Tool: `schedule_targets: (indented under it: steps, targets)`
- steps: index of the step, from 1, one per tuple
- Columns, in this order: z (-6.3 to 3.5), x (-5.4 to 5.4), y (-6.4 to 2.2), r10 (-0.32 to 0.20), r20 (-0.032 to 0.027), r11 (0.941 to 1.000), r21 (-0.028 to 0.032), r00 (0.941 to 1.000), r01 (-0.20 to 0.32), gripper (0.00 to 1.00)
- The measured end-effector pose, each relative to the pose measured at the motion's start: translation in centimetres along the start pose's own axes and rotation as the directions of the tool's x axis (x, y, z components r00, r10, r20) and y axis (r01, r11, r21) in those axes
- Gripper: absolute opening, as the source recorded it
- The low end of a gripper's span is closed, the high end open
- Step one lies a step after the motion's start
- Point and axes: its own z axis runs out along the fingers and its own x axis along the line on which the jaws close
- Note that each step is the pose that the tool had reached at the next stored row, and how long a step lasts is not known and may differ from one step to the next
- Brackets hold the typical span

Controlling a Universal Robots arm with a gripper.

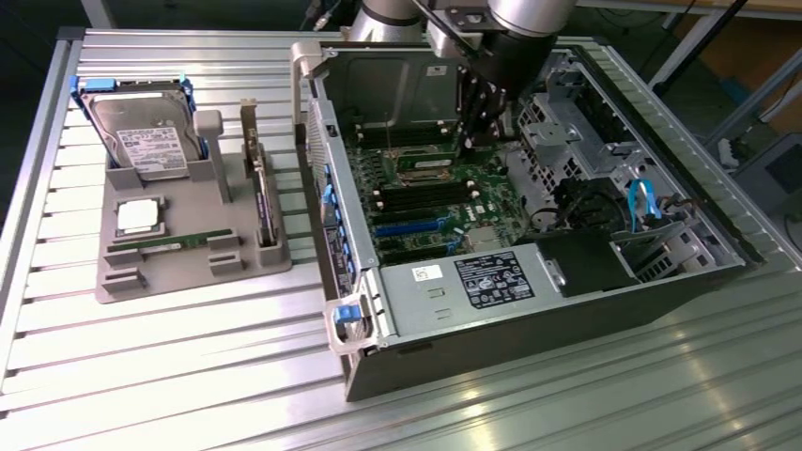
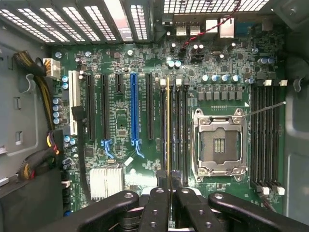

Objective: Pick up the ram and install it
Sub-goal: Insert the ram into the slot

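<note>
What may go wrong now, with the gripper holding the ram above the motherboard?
1. The ram, seen edge-on in the gripper, hangs over closely spaced memory slots. If it is slightly off or tilted, it may jam when pressed.
2. The open CPU socket lies right beside these slots, so a sideways slip might hit its exposed contacts.

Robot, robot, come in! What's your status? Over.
Fingers shut on the ram. It hangs edge-on over the memory slots, beside the processor socket. Nothing seen in the way.
</note>
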Motion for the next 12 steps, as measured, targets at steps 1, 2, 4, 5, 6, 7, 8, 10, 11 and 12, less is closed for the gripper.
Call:
schedule_targets:
  steps: [1,2,4,5,6,7,8,10,11,12]
  targets:
    - [0.31,0.0,0.00,0.000,-0.0002,1.0000,-0.0001,1.0000,0.000,0.12]
    - [0.67,0.0,0.00,0.000,-0.0001,1.0000,-0.0001,1.0000,0.000,0.12]
    - [1.32,0.0,-0.01,0.000,-0.0001,1.0000,0.0000,1.0000,0.000,0.12]
    - [1.56,0.0,-0.01,0.000,-0.0001,1.0000,0.0000,1.0000,0.000,0.12]
    - [1.76,0.0,-0.02,0.000,-0.0001,1.0000,0.0000,1.0000,0.000,0.12]
    - [1.96,0.0,-0.02,0.000,0.0000,1.0000,0.0000,1.0000,0.000,0.12]
    - [2.31,-0.1,-0.02,0.000,-0.0002,1.0000,0.0000,1.0000,0.000,0.12]
    - [2.75,-0.1,-0.02,0.000,-0.0001,1.0000,0.0000,1.0000,0.000,0.12]
    - [3.15,-0.1,-0.01,0.000,-0.0001,1.0000,0.0000,1.0000,0.000,0.12]
    - [3.49,-0.1,-0.01,0.000,-0.0001,1.0000,0.0000,1.0000,0.000,0.12]
